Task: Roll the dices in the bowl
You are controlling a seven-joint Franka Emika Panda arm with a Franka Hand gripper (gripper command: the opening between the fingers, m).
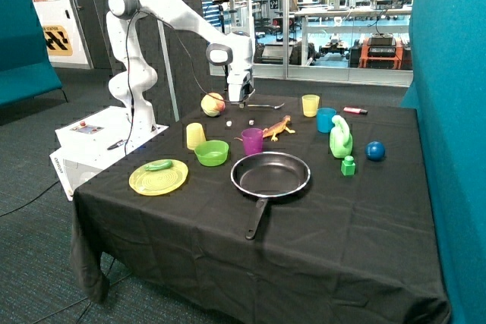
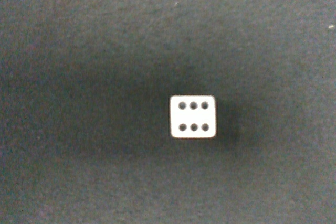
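Note:
Two tiny dice lie on the black cloth, both white [image 1: 228, 122], behind the lime-green bowl [image 1: 211, 152]. The bowl stands between a yellow cup and a purple cup, and I cannot see anything in it. My gripper [image 1: 241, 101] hangs a little above the cloth, almost straight over one white die. The wrist view shows only a white die [image 2: 192, 117], six pips up, on bare black cloth. The gripper itself does not show in that view.
Near the bowl are a yellow cup [image 1: 195, 135], a purple cup [image 1: 252, 140], a black frying pan [image 1: 270, 174] and a yellow-green plate [image 1: 158, 177]. An apple-like ball [image 1: 213, 104], a spoon [image 1: 266, 105] and an orange toy lizard [image 1: 277, 127] lie close to the gripper. Cups, a green bottle and a blue ball [image 1: 375, 150] stand further off.

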